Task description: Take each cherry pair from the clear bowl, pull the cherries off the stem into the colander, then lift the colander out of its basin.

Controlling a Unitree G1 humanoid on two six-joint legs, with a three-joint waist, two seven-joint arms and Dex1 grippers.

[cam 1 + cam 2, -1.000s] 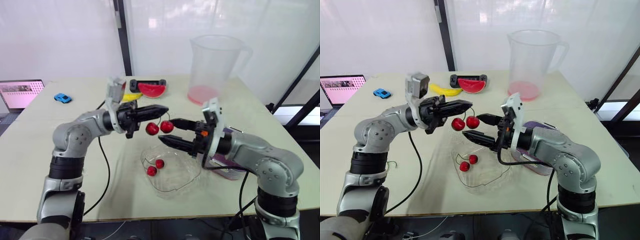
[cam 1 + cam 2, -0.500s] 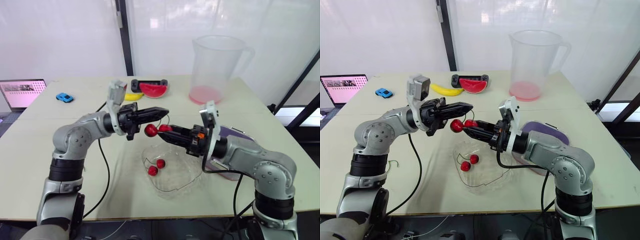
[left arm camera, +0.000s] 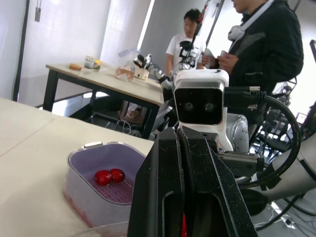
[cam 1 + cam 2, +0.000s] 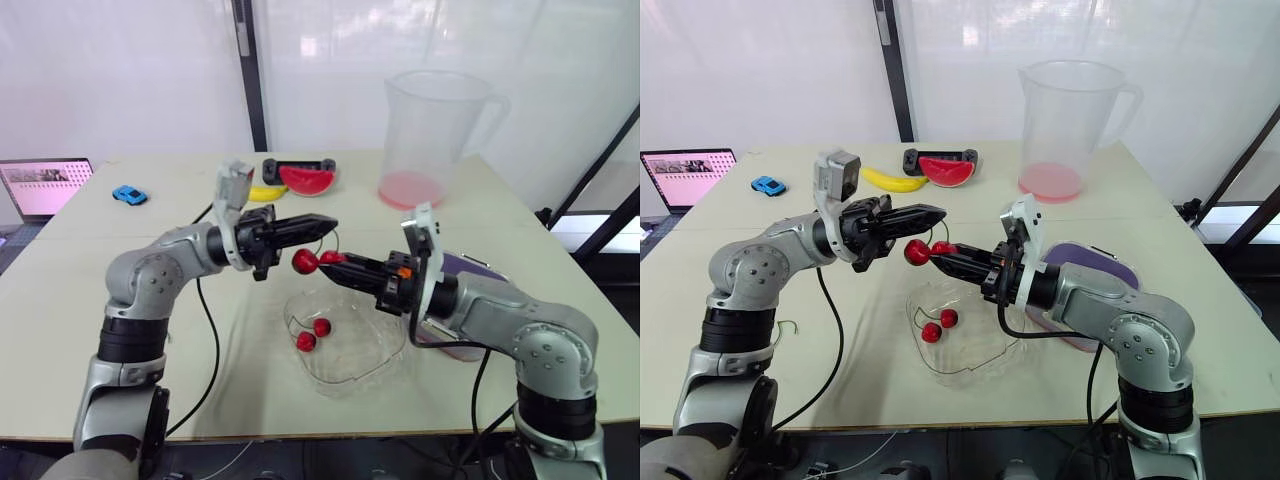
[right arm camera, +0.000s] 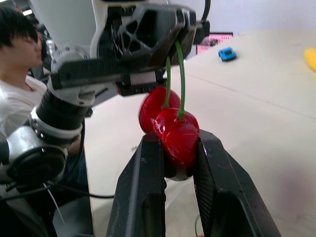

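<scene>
Laptop (image 4: 42, 187) in the upper left is showing a pink screen, text too tiny to read. Mid-frame, just above the bowl (image 4: 350, 372), the left gripper (image 4: 330, 226) is squeezing shut on the green stems of the cherry pair (image 5: 170, 126). The stems are running almost straight up from the fruit. The right gripper (image 5: 175, 148) is pinching the nearer cherry. From the left wrist, the pair is mostly hiding behind the fingers (image 3: 163, 197), with just a red sliver peeking out. The right arm is covering part of the colander (image 3: 126, 157).
</scene>
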